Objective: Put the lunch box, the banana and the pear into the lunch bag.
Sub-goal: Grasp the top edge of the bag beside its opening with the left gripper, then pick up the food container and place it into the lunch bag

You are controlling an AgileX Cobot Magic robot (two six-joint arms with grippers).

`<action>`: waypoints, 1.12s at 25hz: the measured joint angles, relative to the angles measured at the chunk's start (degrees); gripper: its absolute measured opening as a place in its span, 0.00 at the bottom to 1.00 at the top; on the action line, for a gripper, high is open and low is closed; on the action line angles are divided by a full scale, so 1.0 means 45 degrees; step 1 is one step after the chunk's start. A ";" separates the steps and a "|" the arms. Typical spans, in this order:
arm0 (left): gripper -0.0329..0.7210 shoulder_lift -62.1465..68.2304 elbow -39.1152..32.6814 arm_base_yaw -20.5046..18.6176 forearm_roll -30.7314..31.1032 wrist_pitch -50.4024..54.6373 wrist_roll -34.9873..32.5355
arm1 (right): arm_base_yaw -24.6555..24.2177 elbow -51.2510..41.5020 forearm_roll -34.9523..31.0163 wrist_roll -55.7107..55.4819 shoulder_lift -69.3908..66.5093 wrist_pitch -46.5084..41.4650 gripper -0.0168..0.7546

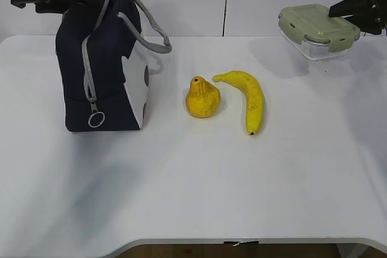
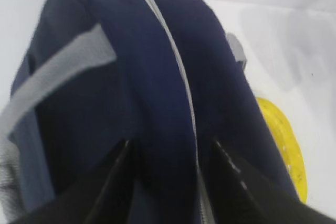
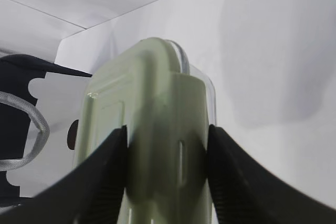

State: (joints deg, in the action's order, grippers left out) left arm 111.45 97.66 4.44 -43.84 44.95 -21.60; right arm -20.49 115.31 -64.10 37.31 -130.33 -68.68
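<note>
A white table (image 1: 181,191) is seen in the exterior view, with four task things on or above it, one of each kind. At the far left, toward nine o'clock from the table's middle, one navy-blue lunch bag (image 1: 103,64) stands upright, its grey zipper (image 1: 89,70) running down the near face to a ring pull (image 1: 96,119) low on the bag, and a grey strap handle (image 1: 148,31) looping out to the right. The zipper line over the bag's top looks shut in the left wrist view. The left gripper (image 2: 168,166) is set at the top of the bag, its two dark fingers (image 2: 113,182) spread to either side of the fabric ridge along the zipper; whether the fabric is actually pinched cannot be told. The left arm enters from the eleven o'clock corner and partly hides the bag's upper left edge. Near the table's middle one pear (image 1: 202,98) is seen, and just beside it, at its three o'clock, one banana (image 1: 248,98) lies curved with its dark tip toward six o'clock; the two are close but apart. At about two o'clock one lunch box (image 1: 317,28) with a sage-green lid is held tilted, seemingly raised off the table, by the right gripper (image 3: 168,166), whose fingers (image 3: 102,177) pinch it by one edge. The right arm reaches in from the right edge. Nothing is seen between the fruit and the bag.
</note>
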 joint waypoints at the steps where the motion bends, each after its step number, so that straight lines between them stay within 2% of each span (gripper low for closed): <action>1: 0.52 0.0092 0.0000 0.0056 0.0056 0.0000 0.0000 | 0.0000 0.0000 0.0000 -0.0020 0.0000 0.0000 0.51; 6: 0.51 0.0471 0.0000 0.0086 0.0192 -0.0115 0.0000 | 0.0000 0.0000 0.0000 -0.0050 0.0000 0.0000 0.51; 8: 0.47 0.0471 0.0000 0.0086 0.0226 -0.0250 0.0000 | 0.0000 0.0000 0.0000 -0.0059 0.0000 0.0000 0.51; 9: 0.42 0.0471 0.0000 0.0086 0.0226 -0.0301 0.0000 | 0.0000 0.0000 0.0000 -0.0059 0.0000 0.0000 0.51; 12: 0.16 0.0471 0.0000 0.0086 0.0285 -0.0404 0.0000 | 0.0000 0.0000 0.0000 -0.0079 0.0000 0.0000 0.51; 14: 0.08 0.0471 0.0000 0.0086 0.0248 -0.0404 0.0000 | 0.0000 0.0000 0.0000 -0.0131 0.0000 0.0000 0.51; 22: 0.05 0.0471 0.0000 0.0086 -0.1114 -0.0423 0.0000 | 0.0000 0.0000 -0.0200 -0.0219 0.0000 0.0000 0.51; 28: 0.05 0.0471 0.0251 0.0086 -0.1202 -0.0423 0.0268 | 0.0000 0.0342 -0.0483 -0.0962 0.0000 0.0000 0.51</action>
State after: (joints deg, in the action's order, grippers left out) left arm 113.57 98.79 4.83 -49.25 43.05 -20.39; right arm -20.49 116.85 -66.28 32.98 -130.33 -68.68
